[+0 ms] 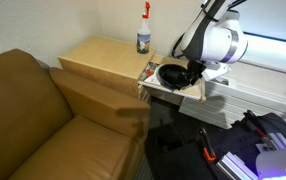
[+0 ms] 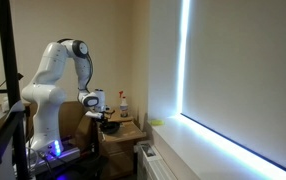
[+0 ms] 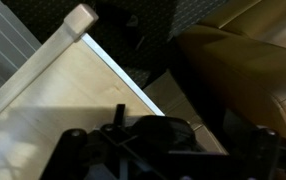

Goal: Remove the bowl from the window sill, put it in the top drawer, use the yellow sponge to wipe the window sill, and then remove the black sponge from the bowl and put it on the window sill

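The dark bowl point(image 1: 169, 73) rests inside the pulled-out top drawer point(image 1: 171, 92) of the light wooden cabinet. My gripper point(image 1: 191, 76) hangs right over the bowl's edge, its jaws open wide. In the wrist view the bowl point(image 3: 151, 128) is a dark round shape on the drawer's pale floor point(image 3: 53, 100), just in front of my gripper point(image 3: 158, 152). The other exterior view shows the gripper point(image 2: 105, 117) above the bowl point(image 2: 111, 127), with the white window sill point(image 2: 213, 150) running along the bright window. I cannot make out the black sponge.
A spray bottle point(image 1: 144, 35) stands on the cabinet top point(image 1: 98, 55). A brown couch point(image 1: 43, 120) sits close beside the cabinet and the drawer. Dark gear and cables point(image 1: 233, 140) lie on the floor below the drawer.
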You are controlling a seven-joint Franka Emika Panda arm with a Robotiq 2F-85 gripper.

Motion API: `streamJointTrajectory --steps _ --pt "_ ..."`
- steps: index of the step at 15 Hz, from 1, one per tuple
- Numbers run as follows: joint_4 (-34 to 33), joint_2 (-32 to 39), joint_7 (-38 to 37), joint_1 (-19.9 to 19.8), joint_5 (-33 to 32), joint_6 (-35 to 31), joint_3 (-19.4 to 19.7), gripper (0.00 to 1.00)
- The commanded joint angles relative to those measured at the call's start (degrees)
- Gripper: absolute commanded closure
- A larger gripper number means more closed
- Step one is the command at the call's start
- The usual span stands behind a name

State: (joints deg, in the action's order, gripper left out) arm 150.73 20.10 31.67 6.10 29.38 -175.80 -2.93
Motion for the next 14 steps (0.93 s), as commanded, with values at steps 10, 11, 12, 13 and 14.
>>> streamJointTrajectory --steps 10,11,12,13,14 --pt "-0.68 2.84 -2.06 2.87 3.63 -6.01 3.5 0.47" --pt "-0.7 2.55 -1.91 2.57 3.68 -5.42 3.38 0.56" --pt "-0.42 1.76 -1.63 1.92 3.76 -5.15 2.74 0.62" --pt "-0.36 1.34 -1.32 1.37 3.72 -5.27 2.24 0.68" --pt "-0.04 0.91 -1.17 1.08 3.81 -5.52 1.68 0.69"
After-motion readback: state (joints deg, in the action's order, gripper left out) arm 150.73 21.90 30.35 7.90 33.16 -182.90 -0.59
